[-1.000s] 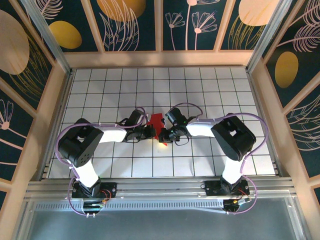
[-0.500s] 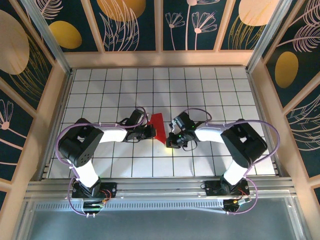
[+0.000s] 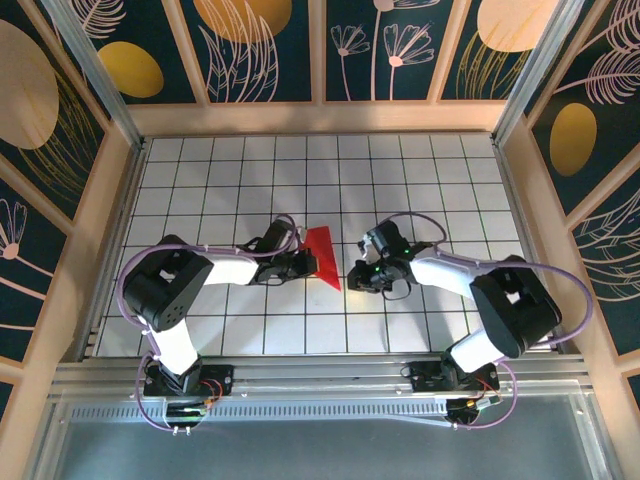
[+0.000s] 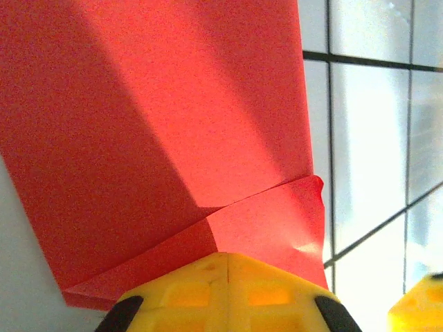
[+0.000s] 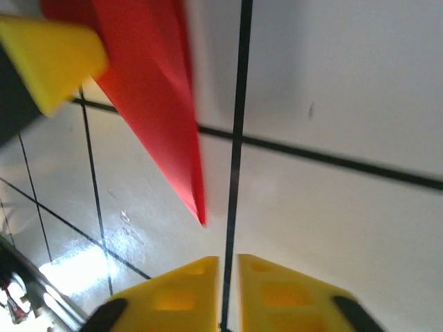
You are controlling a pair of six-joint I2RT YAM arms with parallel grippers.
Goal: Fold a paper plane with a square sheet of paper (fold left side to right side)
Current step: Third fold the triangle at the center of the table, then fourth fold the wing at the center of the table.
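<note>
Right gripper [image 3: 356, 275] has backed off, now farther right of left gripper [image 3: 303, 265], clear of red paper [image 3: 324, 255]. Its jaws barely parted, nothing between. Left gripper stays clenched, tips pressing on paper's edge. Paper lies flat just right of left gripper, touching it: narrow folded wedge, tip pointing nearward. Judgement: this crease done, release deliberate; plane unfinished, further folds needed.

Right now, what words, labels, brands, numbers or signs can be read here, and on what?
None readable.
The folded bright red paper sheet is plain, the white grid-tiled table carries only black lines, the dark wall panels only painted leaves and circles.
Anything on the arm bases is too small to read.
</note>
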